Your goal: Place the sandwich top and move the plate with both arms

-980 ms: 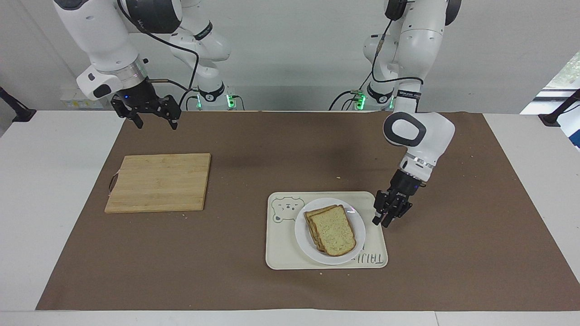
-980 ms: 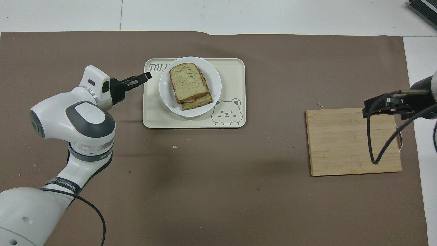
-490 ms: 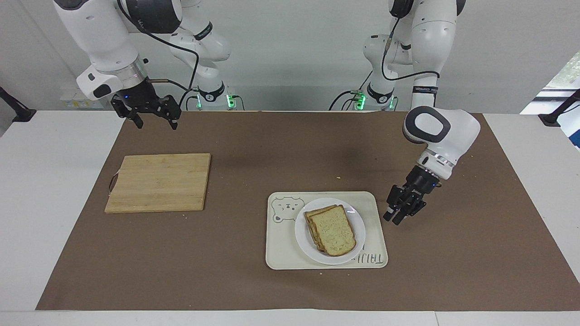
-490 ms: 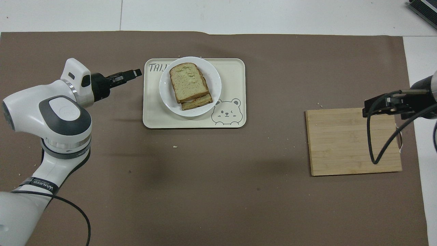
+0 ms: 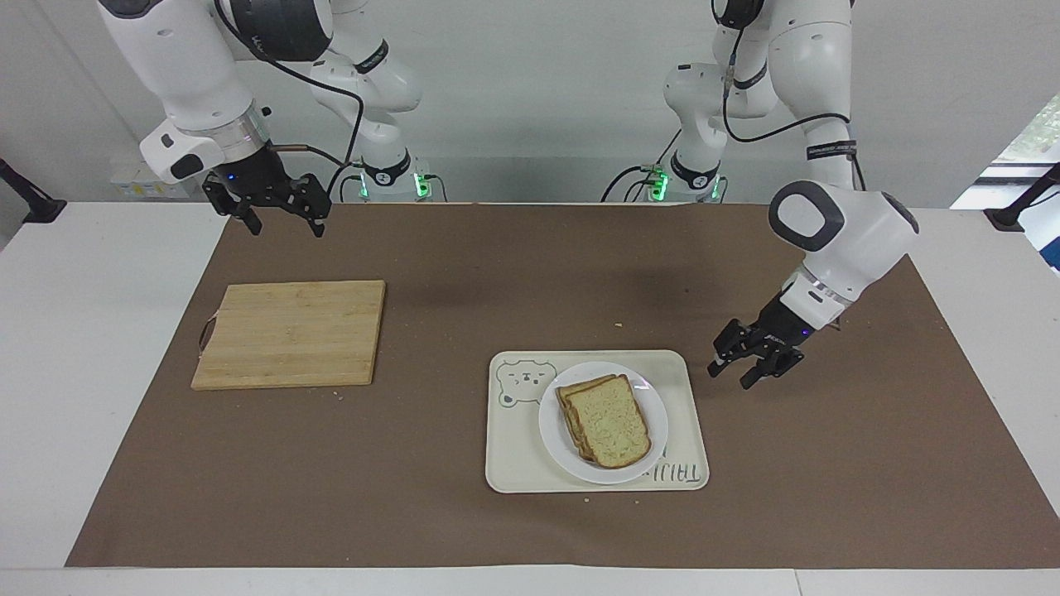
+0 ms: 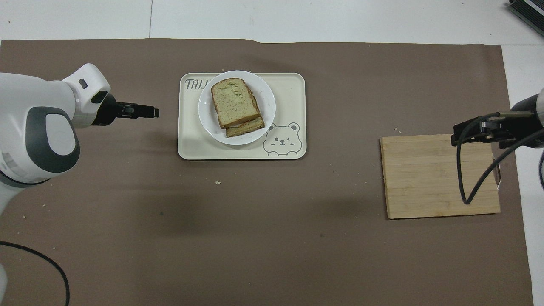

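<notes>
Brown paper [image 5: 464,530] is covering the table, and the cream bear tray [image 5: 515,463] is sitting on it toward the left arm's end, near the edge farthest from the robots. The white plate [image 5: 553,422] is resting on the tray, with the sandwich top [image 5: 611,424] lying on the lower slice [image 6: 248,126]. The left gripper [image 5: 752,361] is hanging over bare paper just beside the tray, fingers spread, holding nothing. The right gripper [image 5: 280,212] is waiting above the paper near the bamboo cutting board [image 5: 294,333], fingers also apart and empty.
</notes>
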